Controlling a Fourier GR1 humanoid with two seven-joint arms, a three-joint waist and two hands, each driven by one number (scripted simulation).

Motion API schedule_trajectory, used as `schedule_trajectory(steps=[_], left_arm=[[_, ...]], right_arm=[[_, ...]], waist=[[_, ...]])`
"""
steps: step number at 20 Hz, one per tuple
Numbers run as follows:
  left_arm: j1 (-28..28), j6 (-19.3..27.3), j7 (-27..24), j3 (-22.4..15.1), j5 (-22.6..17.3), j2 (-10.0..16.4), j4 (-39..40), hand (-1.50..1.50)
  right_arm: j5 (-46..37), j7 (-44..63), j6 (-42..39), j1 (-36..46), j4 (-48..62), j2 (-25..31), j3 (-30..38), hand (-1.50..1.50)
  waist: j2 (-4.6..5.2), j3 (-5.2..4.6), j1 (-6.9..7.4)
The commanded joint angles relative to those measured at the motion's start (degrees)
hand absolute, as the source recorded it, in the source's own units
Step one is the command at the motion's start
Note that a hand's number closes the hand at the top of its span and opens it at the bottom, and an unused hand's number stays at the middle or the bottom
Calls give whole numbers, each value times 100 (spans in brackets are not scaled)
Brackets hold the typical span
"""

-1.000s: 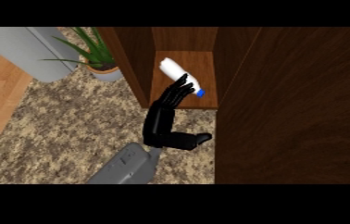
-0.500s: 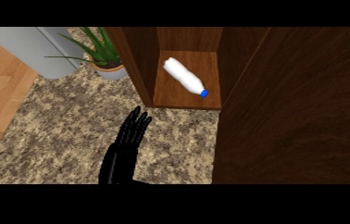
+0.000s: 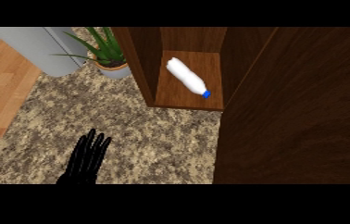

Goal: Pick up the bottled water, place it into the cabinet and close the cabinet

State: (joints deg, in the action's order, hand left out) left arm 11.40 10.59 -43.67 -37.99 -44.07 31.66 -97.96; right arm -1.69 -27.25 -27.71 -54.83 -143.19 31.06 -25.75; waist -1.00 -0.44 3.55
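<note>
The bottled water [image 3: 186, 76], white with a blue cap, lies on its side on the wooden shelf [image 3: 179, 100] inside the open cabinet, cap pointing toward the front right. The cabinet's dark wood door [image 3: 287, 116] stands open and fills the right of the head view. My left hand [image 3: 85, 160] shows at the lower left over the speckled rug [image 3: 143, 126], fingers straight and pointing up, well apart from the bottle and holding nothing. My right hand does not show.
A potted green plant [image 3: 108, 59] stands just left of the cabinet's side wall. A grey rounded appliance [image 3: 41, 49] sits at the far left. Wooden floor [image 3: 12, 86] shows past the rug's left edge.
The left hand has let go of the bottle and drawn back down and left out of the cabinet. The bottle stays lying on the shelf.
</note>
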Motion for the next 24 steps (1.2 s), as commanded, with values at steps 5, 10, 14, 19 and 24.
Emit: schedule_trajectory(steps=[5,10,14,19,24], left_arm=[[1076,-983,-670,705,-363,1175,-371,-150],[1371,-1378,-923,736,-309,1373,-345,-150],[1391,-1717,-927,972,-507,1677,-436,-150],[1482,-1904,-934,1101,-539,1908,-377,-150],[1478,-2135,-976,1310,-648,2112,-369,-150]], right_arm=[[-849,1362,362,710,-903,-196,-1076,150],[-620,2292,431,1413,-704,-340,-1645,150],[-543,2353,268,2222,-492,-231,-1524,150],[-357,2766,199,3019,-240,-205,-1535,150],[-169,3071,249,3469,90,-281,-1538,150]], waist=[[78,-12,44],[150,-11,108],[183,-29,344],[215,-50,501],[235,-64,592]])
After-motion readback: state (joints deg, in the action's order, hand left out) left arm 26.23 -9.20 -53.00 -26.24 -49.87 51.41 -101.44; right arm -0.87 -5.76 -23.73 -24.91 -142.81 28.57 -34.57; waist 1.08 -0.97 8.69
